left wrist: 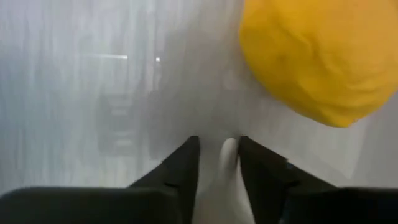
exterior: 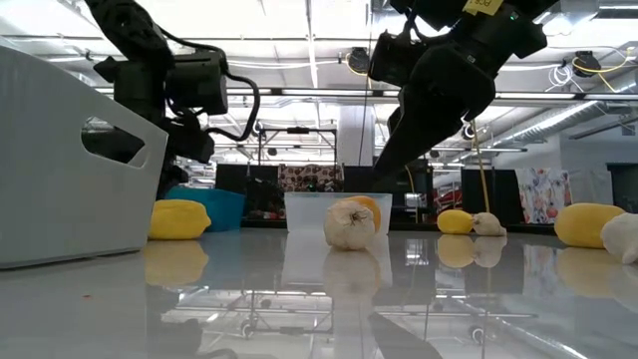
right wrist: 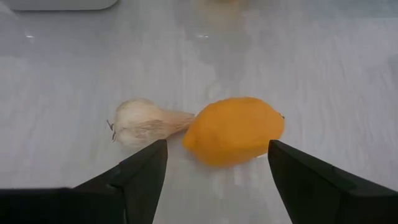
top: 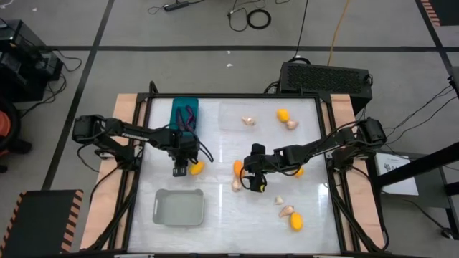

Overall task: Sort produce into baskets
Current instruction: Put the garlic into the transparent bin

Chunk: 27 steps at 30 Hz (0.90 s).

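Near the middle of the table (top: 308,215), the right pincer (right wrist: 217,165) hung wide open over an orange fruit (right wrist: 234,129). It should drop straight down and squeeze the fat middle. The fruit's long side lay across the gap, one tip touching a garlic (right wrist: 140,123). The left pincer (left wrist: 217,165) was narrow, closing on a whitish garlic.

In the left wrist view the yellow lemon (left wrist: 320,59) is blurred and cut off at the edges toward one o'clock. Seen from above, the left pincer (top: 181,170) covers that lemon's nine o'clock side, and the right arm (top: 308,152) hides most of another yellow piece (top: 299,171). The clear bin (top: 240,115) is faint but can be traced.
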Tool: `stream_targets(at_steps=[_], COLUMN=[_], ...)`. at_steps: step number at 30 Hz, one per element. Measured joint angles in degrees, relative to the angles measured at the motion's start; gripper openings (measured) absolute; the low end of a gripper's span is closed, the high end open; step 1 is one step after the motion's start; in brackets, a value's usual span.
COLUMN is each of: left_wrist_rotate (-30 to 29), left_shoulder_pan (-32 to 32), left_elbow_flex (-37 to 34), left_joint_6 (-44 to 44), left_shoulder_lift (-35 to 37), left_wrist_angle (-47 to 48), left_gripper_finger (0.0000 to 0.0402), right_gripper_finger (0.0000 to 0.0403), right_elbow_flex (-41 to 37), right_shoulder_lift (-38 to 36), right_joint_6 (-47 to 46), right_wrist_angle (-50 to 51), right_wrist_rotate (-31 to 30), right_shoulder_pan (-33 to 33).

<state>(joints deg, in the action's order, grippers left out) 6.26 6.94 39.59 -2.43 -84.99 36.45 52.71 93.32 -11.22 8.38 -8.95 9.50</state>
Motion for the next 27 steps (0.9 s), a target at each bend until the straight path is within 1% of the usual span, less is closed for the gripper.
stream_targets(at_steps=[5, 7, 9, 11, 14, 18, 20, 22, 23, 27], left_wrist_rotate=[0.1, 0.2, -1.0, -3.9, -8.6, -16.3, -19.2, -19.6, -19.2, -13.4], left_shoulder_pan=[0.0, 0.0, 0.0, -0.1, 0.0, 0.7, 1.7, 3.1, 4.0, 7.8], left_elbow_flex=[0.3, 1.6, 3.6, 6.8, 11.5, 17.7, 19.5, 20.1, 20.1, 19.6], left_joint_6=[0.4, 0.5, 0.4, -0.1, -3.6, -9.6, -12.4, -15.4, -16.9, -20.8], left_shoulder_lift=[0.0, -0.3, -0.4, -0.3, -0.3, -0.2, -0.2, -0.2, -0.2, -1.2], left_wrist_angle=[0.3, 2.1, 5.0, 6.7, 10.0, 9.3, 5.6, -2.7, -7.3, -24.5], left_gripper_finger=[0.003, 0.0011, 0.0013, 0.0018, 0.0017, 0.0014, 0.0014, 0.0014, 0.0014, 0.0013], right_gripper_finger=[0.0271, 0.0271, 0.0271, 0.0271, 0.0271, 0.0271, 0.0271, 0.0271, 0.0271, 0.0271], right_elbow_flex=[0.0, 0.0, 0.0, 0.0, 0.0, 0.0, 0.0, 0.0, 0.0, 0.0], right_shoulder_lift=[0.0, 0.0, 0.0, 0.0, 0.0, 0.0, 0.0, 0.0, 0.0, 0.0], right_joint_6=[0.0, 0.0, -0.5, -1.4, -2.2, -4.1, -5.7, -7.2, -7.9, -11.4], right_wrist_angle=[0.0, 0.0, 0.0, 0.2, 0.5, 1.7, 2.3, 3.4, 4.0, 5.9], right_wrist_rotate=[0.0, 0.0, 0.0, 0.0, 0.0, 0.0, 0.0, 0.0, 0.0, 0.0], right_shoulder_pan=[0.0, 0.0, 0.0, 0.0, 0.0, 0.0, 0.0, 0.0, 0.0, 0.0])
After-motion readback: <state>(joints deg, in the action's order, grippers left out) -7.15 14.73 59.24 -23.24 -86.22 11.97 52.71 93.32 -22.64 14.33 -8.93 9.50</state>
